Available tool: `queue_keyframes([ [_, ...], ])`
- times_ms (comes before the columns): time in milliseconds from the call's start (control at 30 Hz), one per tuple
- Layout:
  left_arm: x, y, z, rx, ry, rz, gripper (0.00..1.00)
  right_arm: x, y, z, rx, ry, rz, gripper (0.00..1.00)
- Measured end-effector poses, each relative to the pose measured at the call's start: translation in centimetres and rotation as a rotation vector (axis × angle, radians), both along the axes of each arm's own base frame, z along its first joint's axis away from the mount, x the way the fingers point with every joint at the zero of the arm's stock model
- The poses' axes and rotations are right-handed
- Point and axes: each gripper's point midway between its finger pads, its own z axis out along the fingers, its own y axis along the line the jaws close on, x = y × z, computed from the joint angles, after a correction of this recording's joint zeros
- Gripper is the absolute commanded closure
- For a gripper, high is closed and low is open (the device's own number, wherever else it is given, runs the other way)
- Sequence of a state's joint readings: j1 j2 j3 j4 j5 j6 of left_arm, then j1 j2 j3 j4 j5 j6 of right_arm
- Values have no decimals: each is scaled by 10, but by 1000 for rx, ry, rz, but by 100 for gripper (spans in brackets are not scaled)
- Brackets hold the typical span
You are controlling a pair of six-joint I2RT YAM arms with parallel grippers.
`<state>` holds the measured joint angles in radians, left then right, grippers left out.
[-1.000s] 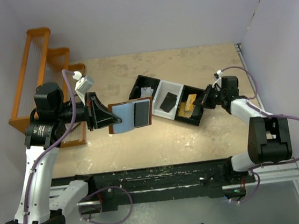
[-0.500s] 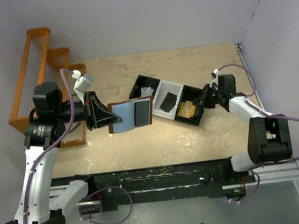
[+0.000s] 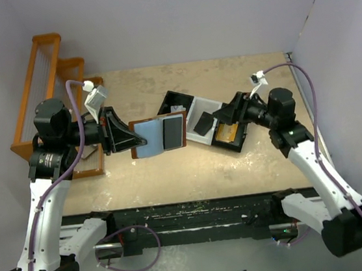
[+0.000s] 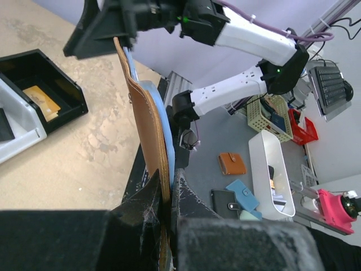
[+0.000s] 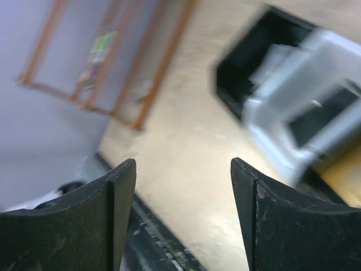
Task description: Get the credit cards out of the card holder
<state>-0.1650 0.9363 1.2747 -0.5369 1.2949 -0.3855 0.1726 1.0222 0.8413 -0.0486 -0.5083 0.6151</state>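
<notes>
Broad beige bench point(image 3: 172, 169) underneath, mottled like stone, matte. Along its far left edge, an orange slatted wooden rack point(image 3: 39, 93), stepped in shape.

Right of the bench's middle, a three-compartment plastic tray point(image 3: 194, 110) set at a slant: black box, white box, black box in a row. In the black box nearest the bench's right edge, a flat gold-orange credit card point(image 3: 228, 132); in the white box, a thin black credit card point(image 3: 203, 125); in the remaining black box, a white paper scrap point(image 3: 177, 112).

Just left of the tray, over the bench's middle, a small brown leather card holder point(image 3: 149, 139), folded open, pale blue-grey lining up, with a dark rectangular card point(image 3: 173, 131) lying flat on the half toward the tray. Seen edge-on from the left wrist: tan leather outside, blue lining inside.

Left fingers point(image 3: 137, 142), black and wedge-shaped, clamped tight on the holder's left edge, leather pinched between them.

Right fingers point(image 3: 227, 114), black and blunt, spread apart with nothing between, above the tray's right-hand black box, near the gold-orange card, well apart from the holder. Right wrist view blurred.
</notes>
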Motion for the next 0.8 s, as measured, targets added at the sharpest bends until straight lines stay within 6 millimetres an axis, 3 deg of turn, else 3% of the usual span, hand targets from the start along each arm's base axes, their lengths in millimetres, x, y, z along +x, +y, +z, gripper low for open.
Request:
queue_keyframes([
  [100, -1, -1, 6, -17, -7, -2, 100, -37, 45, 55, 119, -149, 173, 21],
  [200, -2, -1, 11, -33, -7, -8, 100, -71, 72, 101, 237, -279, 295, 20],
  [367, -4, -2, 15, -47, -7, -24, 100, -114, 98, 146, 381, -392, 451, 16],
  [467, -6, -2, 16, -53, -3, -39, 100, -125, 110, 149, 404, -395, 507, 18],
  [633, -7, -3, 15, -61, 15, -57, 100, -126, 128, 134, 394, -341, 552, 31],
  [800, -9, -3, 19, -68, 18, -73, 100, -124, 136, 129, 399, -317, 566, 59],
])
